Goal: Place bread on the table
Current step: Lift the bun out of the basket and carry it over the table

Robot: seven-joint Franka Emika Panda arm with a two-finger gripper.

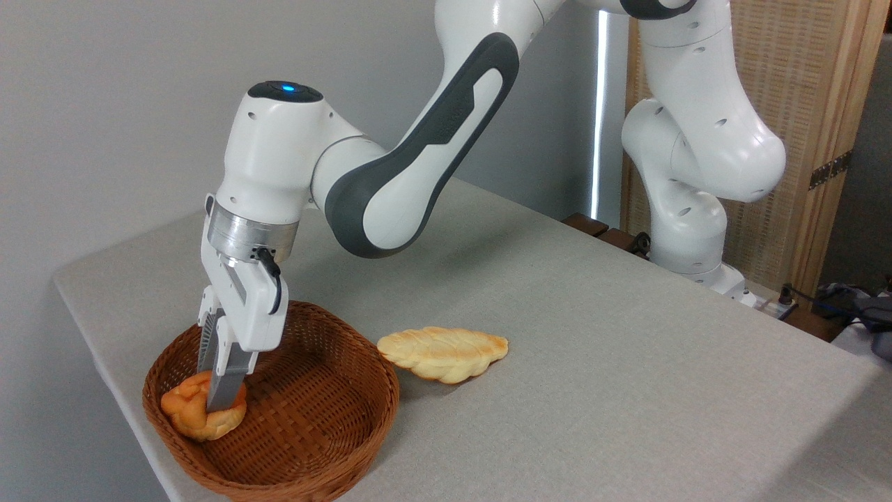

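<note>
Camera view: no readable writing or brand marks.
Table (592, 362): grey-beige cloth.
Basket (327, 425): wicker, near the left edge.
Braided loaf (442, 354): on the cloth, beside the basket.
Bread (191, 415): inside the basket, left side.
Gripper (217, 397): fingers clamped around the bread.

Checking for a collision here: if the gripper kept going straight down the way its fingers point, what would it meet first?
The bun. The gripper points down into the basket, its fingers already at the bun and seemingly straddling it. Below that is the basket floor. Actual contact is hard to judge.
</note>
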